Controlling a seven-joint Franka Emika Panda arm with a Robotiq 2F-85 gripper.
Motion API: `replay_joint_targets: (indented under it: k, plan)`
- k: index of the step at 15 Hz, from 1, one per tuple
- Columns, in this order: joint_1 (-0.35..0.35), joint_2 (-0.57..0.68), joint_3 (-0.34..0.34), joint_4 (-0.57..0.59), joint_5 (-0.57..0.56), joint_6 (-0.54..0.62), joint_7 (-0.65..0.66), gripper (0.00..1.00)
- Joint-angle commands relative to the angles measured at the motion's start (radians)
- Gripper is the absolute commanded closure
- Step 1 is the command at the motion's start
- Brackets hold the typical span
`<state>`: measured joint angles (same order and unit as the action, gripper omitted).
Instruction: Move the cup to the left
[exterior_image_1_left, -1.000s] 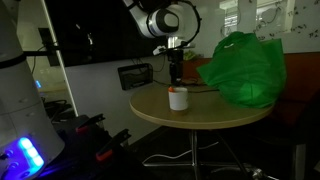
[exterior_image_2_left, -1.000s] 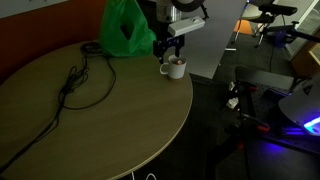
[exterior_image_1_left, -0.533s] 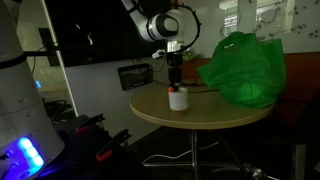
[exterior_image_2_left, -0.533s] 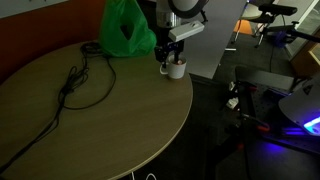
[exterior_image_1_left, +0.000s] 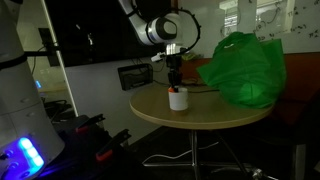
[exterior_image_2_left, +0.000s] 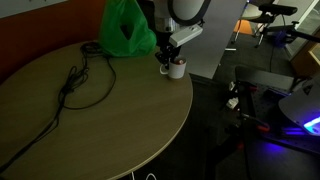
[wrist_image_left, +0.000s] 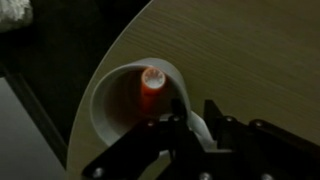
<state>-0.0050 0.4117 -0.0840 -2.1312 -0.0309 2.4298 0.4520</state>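
The small white cup (exterior_image_1_left: 178, 99) stands near the edge of the round wooden table (exterior_image_1_left: 215, 118), beside the big green bag. In an exterior view the cup (exterior_image_2_left: 176, 69) sits right at the table's rim. My gripper (exterior_image_1_left: 176, 84) reaches straight down onto it. In the wrist view the cup (wrist_image_left: 108, 92) fills the middle, with something reddish inside it. My gripper (wrist_image_left: 194, 116) has one finger inside and one outside the cup's wall, closing on that wall. The fingertips are dark and hard to tell apart in the exterior views.
A large green bag (exterior_image_1_left: 242, 68) stands on the table just beyond the cup, and shows again as the green bag (exterior_image_2_left: 127, 30). A black cable (exterior_image_2_left: 75, 85) snakes over the table (exterior_image_2_left: 90, 130). Past the edge by the cup, the floor holds dark equipment.
The gripper has sunk a little onto the cup and its jaws have drawn together around the cup's wall. The cup has not moved.
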Motion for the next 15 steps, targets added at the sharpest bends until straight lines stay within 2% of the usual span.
replay_joint_targets:
  k: [1,8,11,15]
  plan:
    - [0.011,-0.007,-0.027,-0.019,-0.028,0.028,-0.052,0.99]
    - [0.001,-0.066,-0.028,-0.078,-0.001,0.066,-0.103,0.97]
    - [-0.011,-0.123,0.000,-0.114,0.059,0.080,-0.127,0.97]
    - [0.014,-0.176,0.030,-0.138,0.116,0.077,-0.100,0.97]
